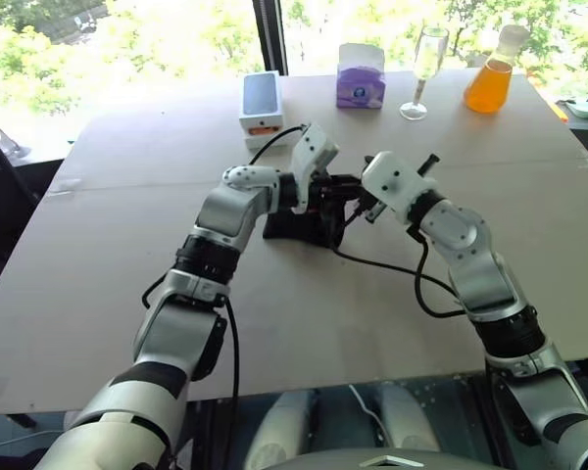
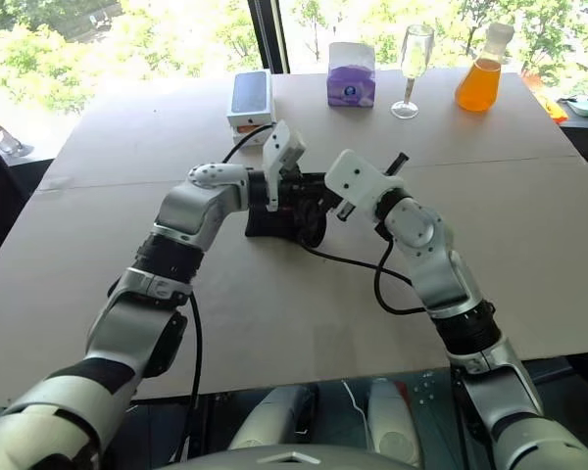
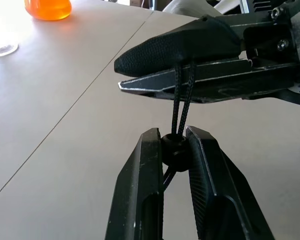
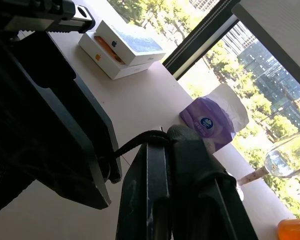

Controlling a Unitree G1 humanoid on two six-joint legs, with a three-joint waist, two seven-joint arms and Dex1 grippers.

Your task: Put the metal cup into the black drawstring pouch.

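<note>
Both pincers grip the black drawstring pouch's (image 1: pixel 299 223) cord (image 3: pixel 181 102): left pincer (image 3: pixel 176 150) apparently pinching its toggle (image 3: pixel 176 148), right pincer (image 4: pixel 169 142) shut on cord.

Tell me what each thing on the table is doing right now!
black drawstring pouch: lying on the table under the left gripper.
cord: stretched between both grippers.
left gripper: shut on the cord's toggle.
right gripper: shut on the cord.
wine glass: upright.
flask: upright, orange liquid inside.
tissue box: tissue sticking up.
</note>
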